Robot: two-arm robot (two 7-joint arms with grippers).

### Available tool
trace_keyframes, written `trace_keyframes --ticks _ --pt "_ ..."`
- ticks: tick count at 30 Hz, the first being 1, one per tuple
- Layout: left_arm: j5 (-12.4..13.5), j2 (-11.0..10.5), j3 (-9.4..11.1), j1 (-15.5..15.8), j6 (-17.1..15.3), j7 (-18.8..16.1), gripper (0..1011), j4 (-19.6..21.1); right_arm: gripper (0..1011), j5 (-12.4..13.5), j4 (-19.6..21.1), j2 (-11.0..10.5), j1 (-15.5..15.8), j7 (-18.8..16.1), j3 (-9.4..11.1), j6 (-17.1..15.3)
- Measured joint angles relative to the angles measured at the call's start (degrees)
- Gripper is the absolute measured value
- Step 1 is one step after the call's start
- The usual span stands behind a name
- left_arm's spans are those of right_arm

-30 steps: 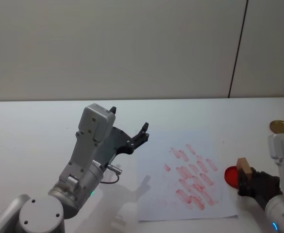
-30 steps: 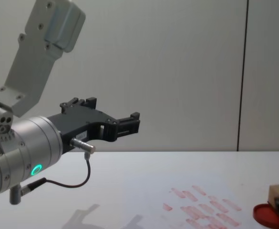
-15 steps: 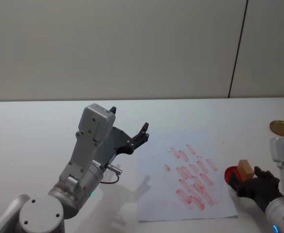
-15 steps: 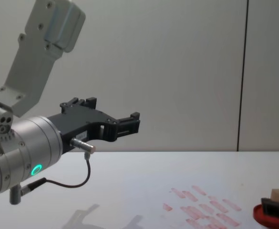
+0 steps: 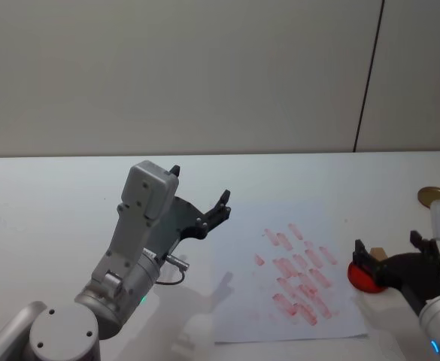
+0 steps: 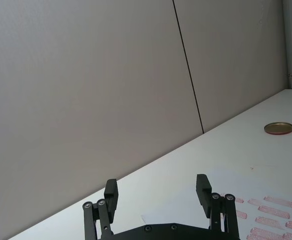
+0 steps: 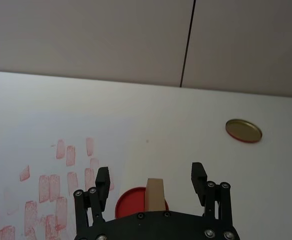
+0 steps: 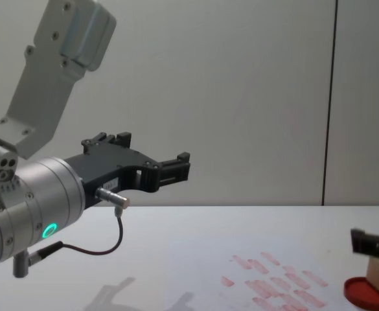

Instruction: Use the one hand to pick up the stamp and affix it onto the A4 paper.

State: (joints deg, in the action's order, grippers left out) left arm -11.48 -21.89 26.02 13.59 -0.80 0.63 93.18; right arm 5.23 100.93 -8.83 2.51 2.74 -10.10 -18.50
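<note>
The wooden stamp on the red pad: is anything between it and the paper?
Nothing visible. The stamp stands on the red ink pad between the open right gripper's fingers, and the A4 paper lies right beside the pad.

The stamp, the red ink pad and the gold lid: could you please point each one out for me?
stamp (image 7: 155, 194), right wrist view, its front face.
red ink pad (image 7: 131, 204), right wrist view, left part.
gold lid (image 7: 243, 130), right wrist view, its centre.
</note>
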Motion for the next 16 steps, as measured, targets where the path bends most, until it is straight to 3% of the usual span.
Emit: trace_keyframes --ticks 16 --pt "0.0 0.0 0.0 0.0 0.0 0.0 993 0.0 1001 -4.09 5.54 -1.57 3.33 2.0 0.41 8.38"
